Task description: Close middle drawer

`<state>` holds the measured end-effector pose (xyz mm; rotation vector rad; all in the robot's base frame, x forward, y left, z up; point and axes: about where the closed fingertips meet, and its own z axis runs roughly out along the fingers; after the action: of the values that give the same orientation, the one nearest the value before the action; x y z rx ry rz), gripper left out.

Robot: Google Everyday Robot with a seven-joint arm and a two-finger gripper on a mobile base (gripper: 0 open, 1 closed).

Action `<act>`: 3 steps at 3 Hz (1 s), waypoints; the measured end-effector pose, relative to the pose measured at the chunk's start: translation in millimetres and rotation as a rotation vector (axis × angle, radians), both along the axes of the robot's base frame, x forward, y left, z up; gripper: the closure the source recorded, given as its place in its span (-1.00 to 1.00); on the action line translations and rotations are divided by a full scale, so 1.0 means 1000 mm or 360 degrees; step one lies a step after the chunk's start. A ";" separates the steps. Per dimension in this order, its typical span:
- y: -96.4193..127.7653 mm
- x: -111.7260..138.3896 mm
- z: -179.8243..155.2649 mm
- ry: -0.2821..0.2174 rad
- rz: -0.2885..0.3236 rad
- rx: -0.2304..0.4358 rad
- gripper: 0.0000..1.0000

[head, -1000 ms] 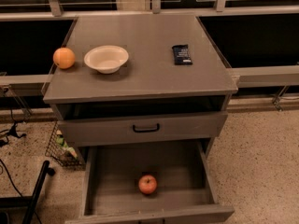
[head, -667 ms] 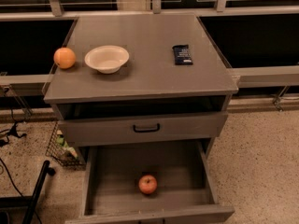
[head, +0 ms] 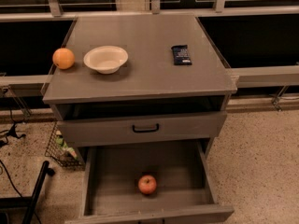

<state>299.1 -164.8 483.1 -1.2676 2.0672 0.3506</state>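
Observation:
The middle drawer (head: 149,213) of the gray cabinet is pulled far out toward me. Its long deep tray is open to view, and its low front lies along the bottom edge of the view. A red apple (head: 147,184) lies inside on the tray floor. Above it, the top drawer (head: 187,125) with a black loop handle (head: 145,128) stands slightly out, with a dark gap under the cabinet top. The gripper is not in view.
On the cabinet top (head: 149,73) sit an orange (head: 63,58), a white bowl (head: 106,59) and a dark snack bar (head: 181,54). A wire basket (head: 60,148) stands on the floor to the left of the cabinet. A black bar (head: 37,190) slants across the lower left.

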 end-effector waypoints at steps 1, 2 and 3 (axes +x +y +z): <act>0.005 0.007 -0.037 0.0022 0.0026 0.0026 1.00; 0.015 0.020 -0.073 0.0049 0.0032 0.0058 1.00; 0.021 0.033 -0.088 0.0055 0.0027 0.0080 1.00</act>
<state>331.9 -143.6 395.4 -1.2585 2.0648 0.4325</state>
